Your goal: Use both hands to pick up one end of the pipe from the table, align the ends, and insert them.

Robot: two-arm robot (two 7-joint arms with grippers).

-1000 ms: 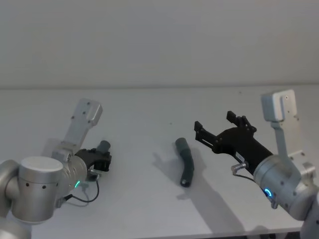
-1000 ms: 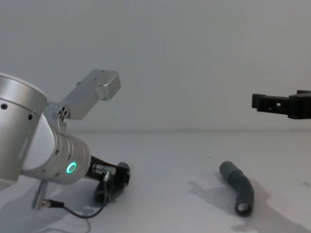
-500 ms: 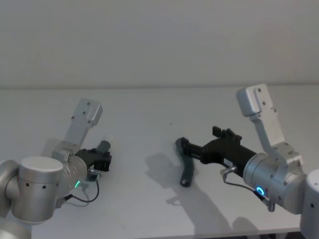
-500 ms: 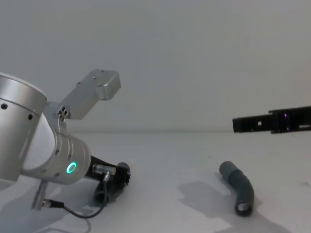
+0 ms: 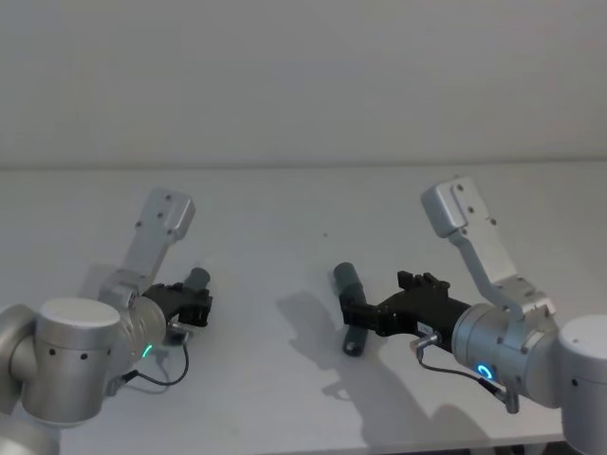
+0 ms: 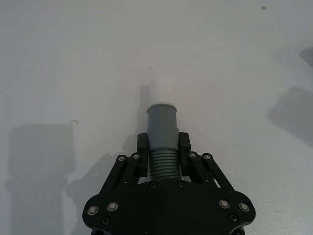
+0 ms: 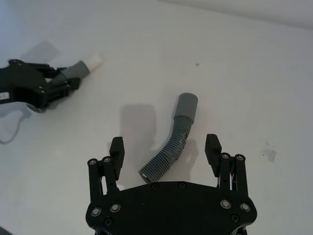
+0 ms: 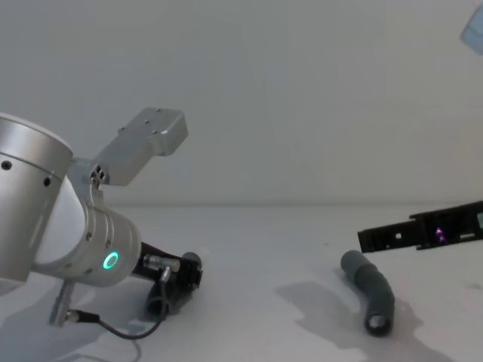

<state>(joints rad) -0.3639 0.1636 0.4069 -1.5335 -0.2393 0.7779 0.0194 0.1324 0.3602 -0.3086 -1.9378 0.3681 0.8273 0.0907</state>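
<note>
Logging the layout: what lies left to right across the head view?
Left arm, held piece, loose piece, right arm. Skipped for overlap: left end effector gripping the held piece, open right end effector over the loose piece.

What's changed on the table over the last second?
The right gripper came down and toward the robot's left, its open fingers now poised over the socket piece lying on the table; nothing grasped yet. The left gripper stayed shut on the white-tipped piece; the socket piece hasn't moved.
</note>
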